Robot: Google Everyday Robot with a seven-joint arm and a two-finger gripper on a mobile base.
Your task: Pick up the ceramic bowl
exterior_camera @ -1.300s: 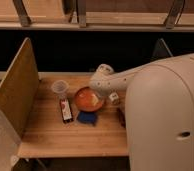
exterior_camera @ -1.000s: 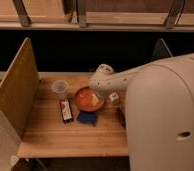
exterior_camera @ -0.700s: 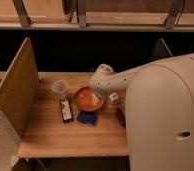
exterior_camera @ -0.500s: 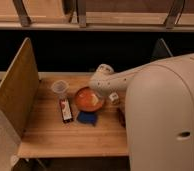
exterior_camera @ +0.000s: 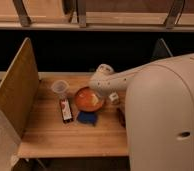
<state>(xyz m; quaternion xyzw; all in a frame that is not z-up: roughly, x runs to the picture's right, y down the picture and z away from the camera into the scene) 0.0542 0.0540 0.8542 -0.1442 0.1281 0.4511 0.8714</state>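
The ceramic bowl [exterior_camera: 88, 99] is round, orange-red and glossy with pale patches inside. It sits near the middle of the wooden table [exterior_camera: 55, 132], partly over a flat dark-blue pad [exterior_camera: 86, 117]. My white arm reaches in from the right, and the gripper [exterior_camera: 101, 95] is at the bowl's right rim, close over it. Whether it touches the bowl does not show.
A small clear plastic cup [exterior_camera: 60, 88] stands left of the bowl. A dark flat packet [exterior_camera: 65, 110] lies in front of the cup. A wooden side panel [exterior_camera: 15, 90] rises along the table's left edge. A dark item [exterior_camera: 121, 116] lies by the arm at right.
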